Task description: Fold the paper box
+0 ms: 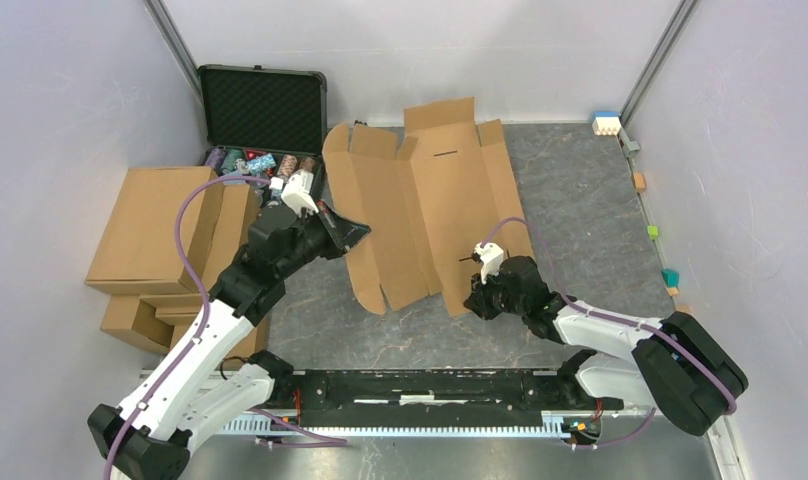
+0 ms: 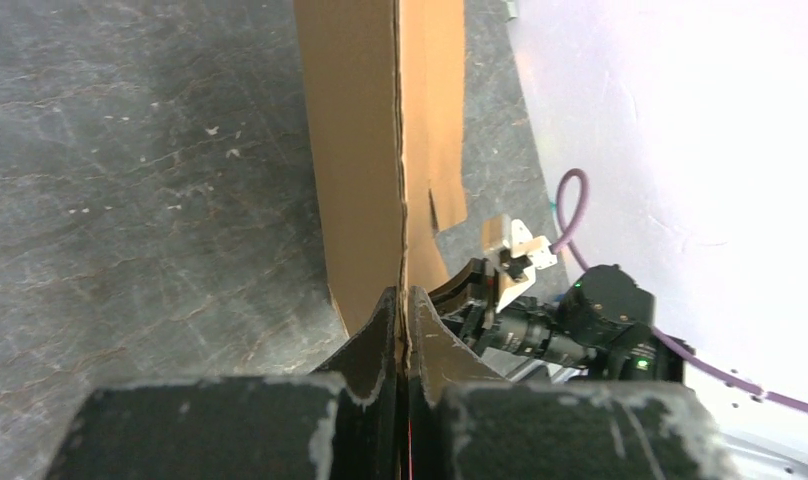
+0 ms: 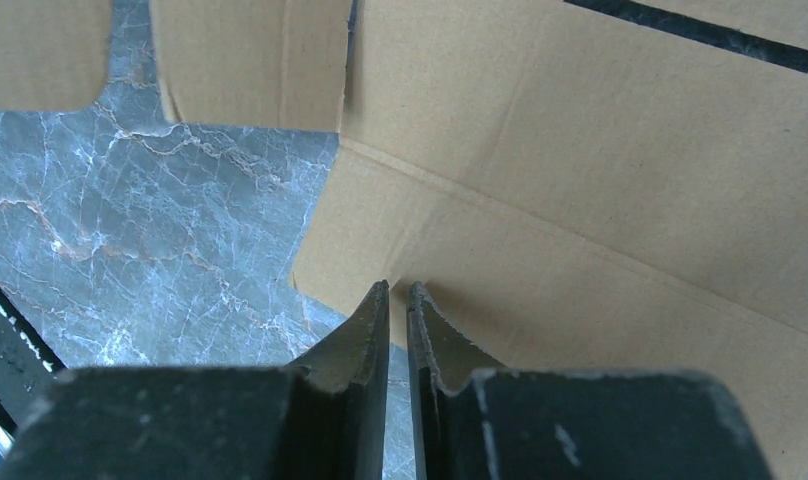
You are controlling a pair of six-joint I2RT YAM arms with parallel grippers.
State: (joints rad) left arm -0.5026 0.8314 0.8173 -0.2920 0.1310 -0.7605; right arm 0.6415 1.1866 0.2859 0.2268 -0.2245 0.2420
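The paper box (image 1: 420, 195) is a flat die-cut brown cardboard sheet lying on the grey marble table, flaps spread out. My left gripper (image 1: 352, 233) is shut on the sheet's left flap. In the left wrist view the gripper (image 2: 403, 300) pinches the cardboard (image 2: 360, 150) edge-on, with the flap lifted upright. My right gripper (image 1: 477, 295) is at the near edge of the sheet's right panel. In the right wrist view its jaws (image 3: 398, 290) are closed to a thin slit with nothing between them, tips at the edge of the cardboard (image 3: 580, 180).
A stack of ready-made brown cartons (image 1: 150, 235) stands at the left. An open black foam-lined case (image 1: 263, 105) with small items is at the back left. Small coloured blocks (image 1: 607, 122) lie along the right wall. The right arm (image 2: 590, 320) shows in the left wrist view.
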